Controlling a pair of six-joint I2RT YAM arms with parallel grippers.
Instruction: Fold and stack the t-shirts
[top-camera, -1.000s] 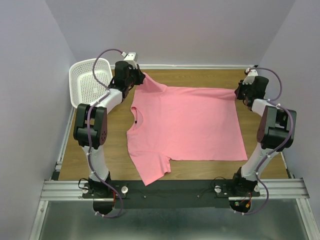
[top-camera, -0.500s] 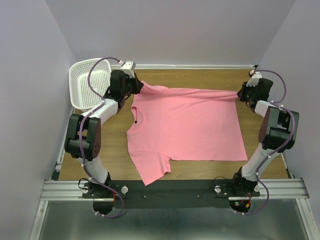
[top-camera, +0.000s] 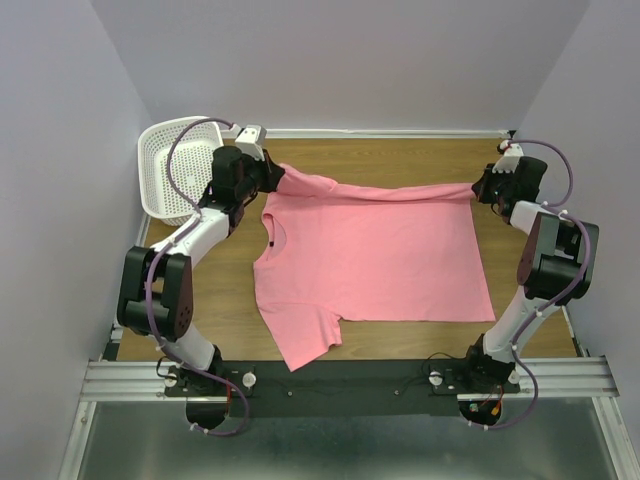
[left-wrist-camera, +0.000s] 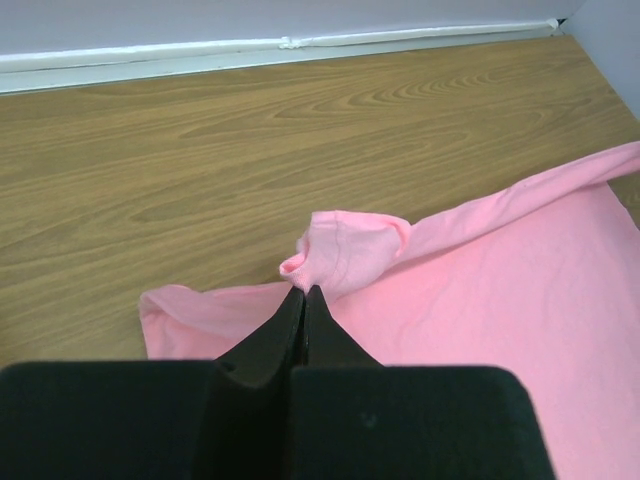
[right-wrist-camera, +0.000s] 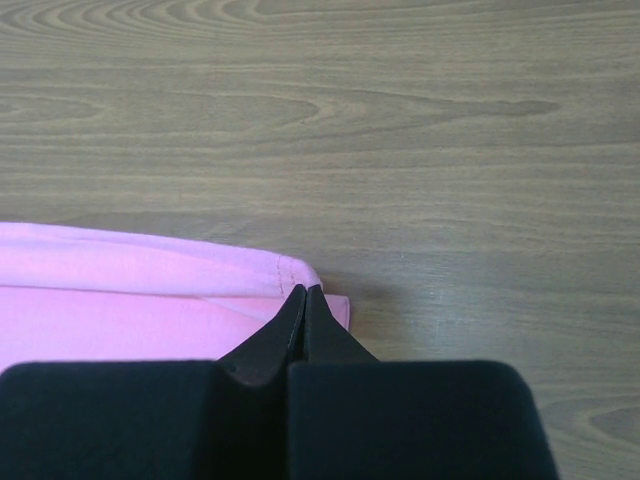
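The left gripper is pinching the far sleeve of the salmon-pink t-shirt, jaws pressed together, with a bunched fold of fabric bulging just ahead of its fingertips. The right gripper is clamping the far hem corner the same way, jaws closed on the pink edge. Between the two grippers the far edge is hanging raised as a taut ridge above the table, while the rest is lying flat toward the arm bases. A white basket is sitting tilted beside the left wrist, on the side away from the shirt
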